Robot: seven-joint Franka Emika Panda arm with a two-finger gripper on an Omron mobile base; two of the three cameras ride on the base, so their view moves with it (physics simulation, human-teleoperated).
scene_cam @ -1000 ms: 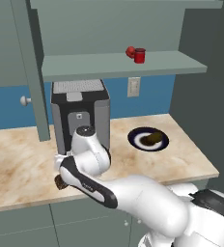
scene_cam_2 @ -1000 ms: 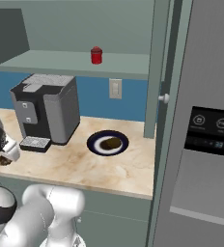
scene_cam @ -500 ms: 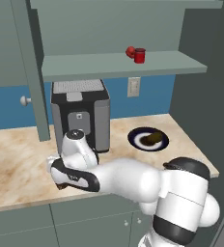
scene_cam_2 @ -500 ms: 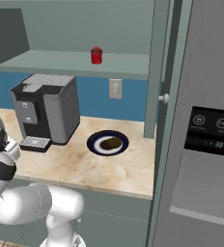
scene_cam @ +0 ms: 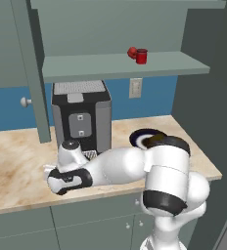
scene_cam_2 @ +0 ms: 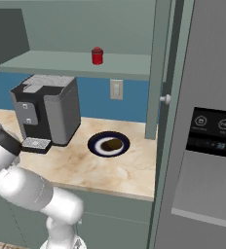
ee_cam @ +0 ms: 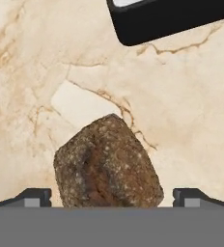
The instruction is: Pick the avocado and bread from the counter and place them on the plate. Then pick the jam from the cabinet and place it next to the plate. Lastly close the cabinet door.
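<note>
Two fingertips [ee_cam: 37, 197] showing bottom corners of hand view, gripper [ee_cam: 112, 198] spread wide, grasping nothing. Bread [ee_cam: 108, 164] lying on counter [ee_cam: 191, 111], lower centre, betw. jaws. Should be descending straight, keeping lump centred, closing only once tips straddling widest part.

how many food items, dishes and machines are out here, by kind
bread on the counter: 1
avocado on the plate: 1
jam jar on the shelf: 1
red ball beside the jar: 1
coffee machine: 1
total: 6
</note>
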